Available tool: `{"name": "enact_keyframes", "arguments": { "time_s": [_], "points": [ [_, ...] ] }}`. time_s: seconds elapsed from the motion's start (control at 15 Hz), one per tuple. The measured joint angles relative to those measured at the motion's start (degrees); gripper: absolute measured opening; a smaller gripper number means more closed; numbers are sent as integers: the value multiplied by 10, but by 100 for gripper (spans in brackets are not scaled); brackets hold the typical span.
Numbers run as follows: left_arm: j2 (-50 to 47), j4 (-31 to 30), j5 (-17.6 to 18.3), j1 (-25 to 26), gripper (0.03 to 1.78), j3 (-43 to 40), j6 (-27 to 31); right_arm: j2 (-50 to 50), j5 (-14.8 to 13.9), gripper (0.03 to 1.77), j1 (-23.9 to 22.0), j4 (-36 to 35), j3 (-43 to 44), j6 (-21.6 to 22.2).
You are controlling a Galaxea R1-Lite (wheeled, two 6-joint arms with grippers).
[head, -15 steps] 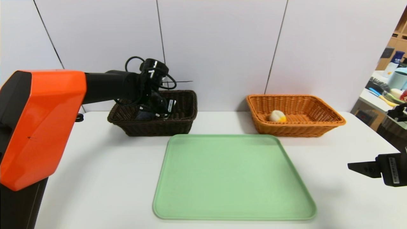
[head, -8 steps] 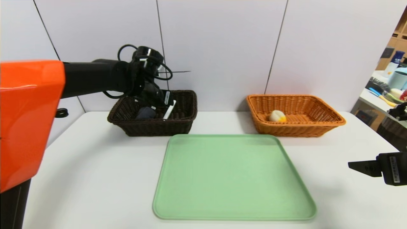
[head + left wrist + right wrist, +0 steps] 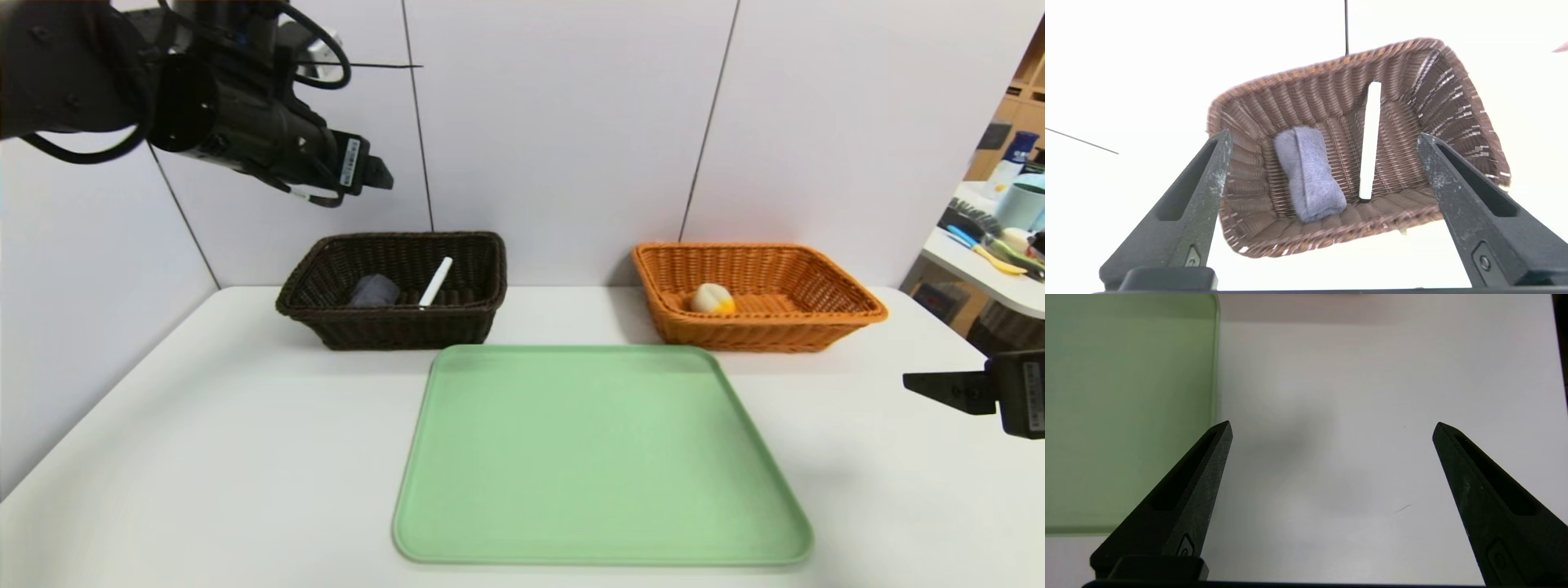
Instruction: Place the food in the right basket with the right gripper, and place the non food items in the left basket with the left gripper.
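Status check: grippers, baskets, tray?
Left gripper open above dark basket; right gripper open. Pen, cloth inside. Tray bare.

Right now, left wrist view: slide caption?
Open left pincer above dark wicker basket holding grey cloth and white pen.

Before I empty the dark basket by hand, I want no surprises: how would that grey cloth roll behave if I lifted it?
The grey cloth roll looks fuzzy and soft, so it would probably squash under a pinch rather than slip. It seems loosely rolled, so lifted by one end it may sag or unroll. It is likely light for its bulk, and lying flat in the dark basket it should not roll far.
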State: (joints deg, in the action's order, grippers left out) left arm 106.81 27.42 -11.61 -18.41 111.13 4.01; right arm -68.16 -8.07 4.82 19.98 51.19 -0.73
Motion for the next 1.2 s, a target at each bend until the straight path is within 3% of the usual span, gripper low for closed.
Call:
{"name": "enact_keyframes", "arguments": {
  "time_s": [0.2, 0.4, 0.67, 0.8, 1.2],
  "points": [
    [-68, -3, -21, -1, 163, -74, 1, 22, 0, 170, 0, -18, -3, -25],
    [-159, -10, -59, -4, 165, -203, -12, 55, 0, 170, 0, -19, -11, -64],
    [-300, -17, -134, -4, 167, -345, -62, 106, 5, 170, -8, -18, -25, -93],
    [-364, -18, -167, 15, 167, -393, -94, 128, 6, 170, -19, -18, -26, -93],
    [-568, -16, -194, 96, 169, -540, -110, 212, 4, 170, -58, -18, -41, -92]
  ]
}}
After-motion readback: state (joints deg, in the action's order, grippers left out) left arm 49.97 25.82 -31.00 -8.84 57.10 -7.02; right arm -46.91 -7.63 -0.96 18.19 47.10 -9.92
